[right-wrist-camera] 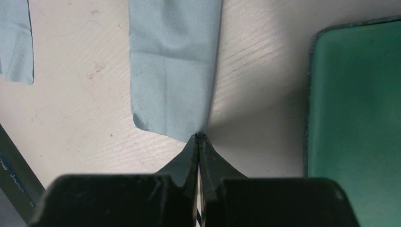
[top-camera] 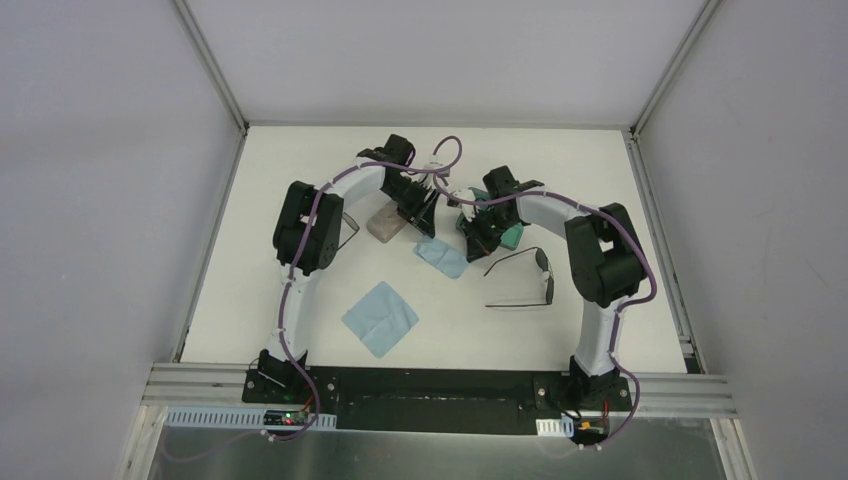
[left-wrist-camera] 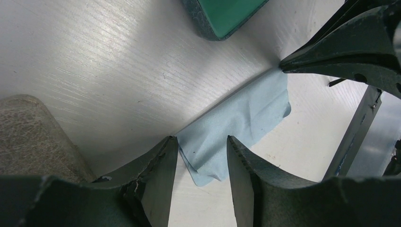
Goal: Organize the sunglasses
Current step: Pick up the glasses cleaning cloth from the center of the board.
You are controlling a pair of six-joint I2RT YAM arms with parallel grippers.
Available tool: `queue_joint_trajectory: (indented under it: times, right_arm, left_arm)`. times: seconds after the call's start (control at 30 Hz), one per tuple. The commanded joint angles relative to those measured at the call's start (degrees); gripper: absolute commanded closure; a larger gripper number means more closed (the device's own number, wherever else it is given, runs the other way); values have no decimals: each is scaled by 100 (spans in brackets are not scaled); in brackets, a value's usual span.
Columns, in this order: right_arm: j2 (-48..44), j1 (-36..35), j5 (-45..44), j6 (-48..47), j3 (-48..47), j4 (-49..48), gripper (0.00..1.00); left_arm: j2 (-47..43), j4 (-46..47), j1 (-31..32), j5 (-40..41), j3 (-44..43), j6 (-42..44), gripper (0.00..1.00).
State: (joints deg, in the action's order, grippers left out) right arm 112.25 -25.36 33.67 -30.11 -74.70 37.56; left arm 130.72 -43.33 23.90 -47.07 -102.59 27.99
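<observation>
One pair of sunglasses (top-camera: 525, 280) lies open on the table to the right of both grippers, touched by neither. A second pair of sunglasses (top-camera: 352, 232) shows partly behind the left arm's elbow. My right gripper (right-wrist-camera: 199, 136) is shut on a corner of a folded light blue cloth (right-wrist-camera: 175, 61), and that corner looks lifted off the table. My left gripper (left-wrist-camera: 201, 138) is open, with its fingers (left-wrist-camera: 161, 165) on either side of the same cloth's (left-wrist-camera: 236, 118) opposite corner. In the top view the two grippers (top-camera: 428, 215) (top-camera: 470, 238) are at opposite ends of that cloth (top-camera: 442, 257).
A beige case (top-camera: 385, 222) (left-wrist-camera: 28, 137) lies just left of my left gripper. A blue case with a green inside (top-camera: 512, 237) (right-wrist-camera: 354, 118) lies open right of my right gripper. A second light blue cloth (top-camera: 380, 318) lies flat nearer the front.
</observation>
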Motion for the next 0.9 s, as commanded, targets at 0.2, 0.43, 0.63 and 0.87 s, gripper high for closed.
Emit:
queue_joint_trajectory:
  times: [0.2,0.43,0.63,0.87]
  right_arm:
    - [59,146,-224,-268,-530,-23,100]
    - [111,137,-332,-310,-502,-47,100]
    - [104,145,-350,-338,-494,-8,100]
    - [83,145,-389,-346,-469,-12,100]
  left_arm:
    - [257,74,-43,62,-263,330,57]
    - [279,78,-43,9,-291,355,62]
    - [171,87,-68,304,-525,558,63]
    - [148,168,-105,197,-759,532,66]
